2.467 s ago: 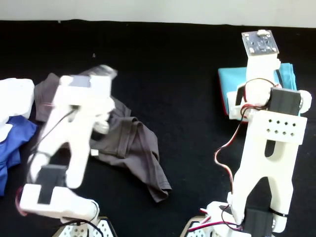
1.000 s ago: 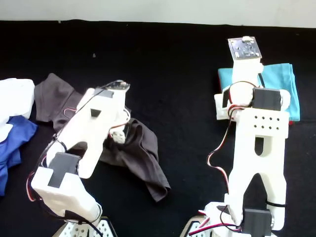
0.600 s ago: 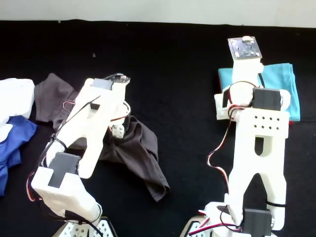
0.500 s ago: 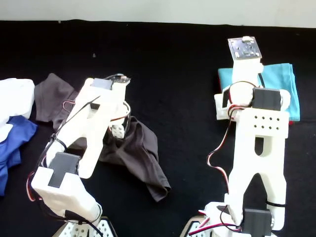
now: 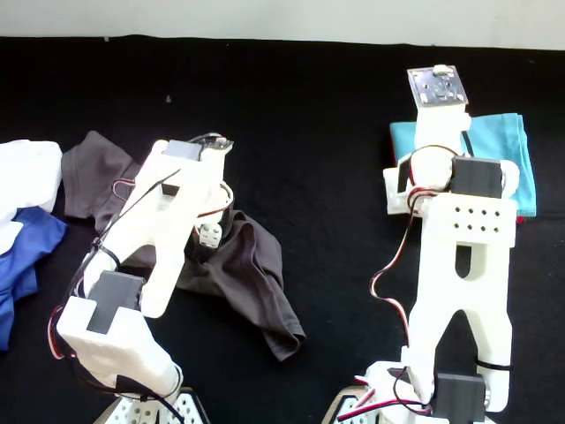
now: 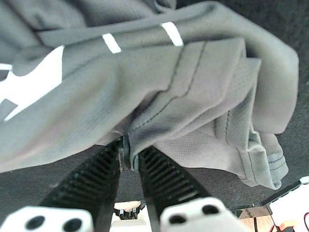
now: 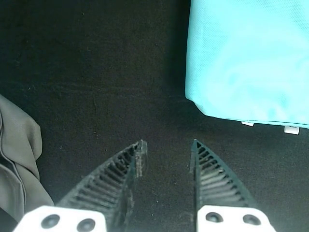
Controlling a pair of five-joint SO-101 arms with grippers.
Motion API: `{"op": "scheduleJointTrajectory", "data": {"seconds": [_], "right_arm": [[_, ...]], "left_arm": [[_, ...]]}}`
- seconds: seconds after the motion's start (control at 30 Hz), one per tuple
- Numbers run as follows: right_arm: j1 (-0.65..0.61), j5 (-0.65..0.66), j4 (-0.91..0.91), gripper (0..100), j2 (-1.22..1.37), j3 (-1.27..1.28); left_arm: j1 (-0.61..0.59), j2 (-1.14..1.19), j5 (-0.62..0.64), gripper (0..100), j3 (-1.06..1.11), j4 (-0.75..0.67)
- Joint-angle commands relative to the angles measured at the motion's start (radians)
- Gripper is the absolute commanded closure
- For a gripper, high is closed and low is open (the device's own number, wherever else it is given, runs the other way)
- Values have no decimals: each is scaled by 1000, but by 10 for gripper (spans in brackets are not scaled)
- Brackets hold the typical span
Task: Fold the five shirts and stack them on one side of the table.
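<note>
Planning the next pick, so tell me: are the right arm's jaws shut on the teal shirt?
No, the jaws stand open over the black table, apart from the folded teal shirt.

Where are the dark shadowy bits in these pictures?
Left wrist view: the grey shirt is brightly lit, with shadow underneath beside the left gripper. Right wrist view: the light blue shirt is evenly lit, no glare. High view: barely any shadows show on the black table.

We see the white shirt (image 5: 25, 181) and the blue shirt (image 5: 26, 252) cut off by the high view's left edge. The left arm (image 5: 163, 225) covers the grey shirt's (image 5: 256, 274) middle, and the right arm (image 5: 463, 247) hides part of the folded teal shirt (image 5: 516, 159).
</note>
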Motion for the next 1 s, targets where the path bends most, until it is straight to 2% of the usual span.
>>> {"op": "scheduleJointTrajectory", "data": {"seconds": [0.0,0.1,0.2,0.33,0.43,0.57,0.8,0.97], "right_arm": [[-2,-8,-16,847,-31,1],[-8,-57,-19,848,-22,-8],[-68,-86,-38,849,-18,-36],[-179,-92,-38,849,70,-156],[-268,-120,-30,850,194,-303],[-415,-196,-30,848,358,-501],[-662,-204,-28,841,645,-696],[-757,-206,-39,706,846,-785]], "left_arm": [[-81,-53,-17,991,-59,92],[-251,-160,-176,991,-120,224],[-484,-277,-348,991,-196,330],[-794,-338,-531,991,-237,348],[-944,-321,-594,991,-228,348],[-1066,-266,-632,991,-240,348],[-1187,-206,-644,991,-294,331],[-1210,-183,-644,991,-312,334]]}}
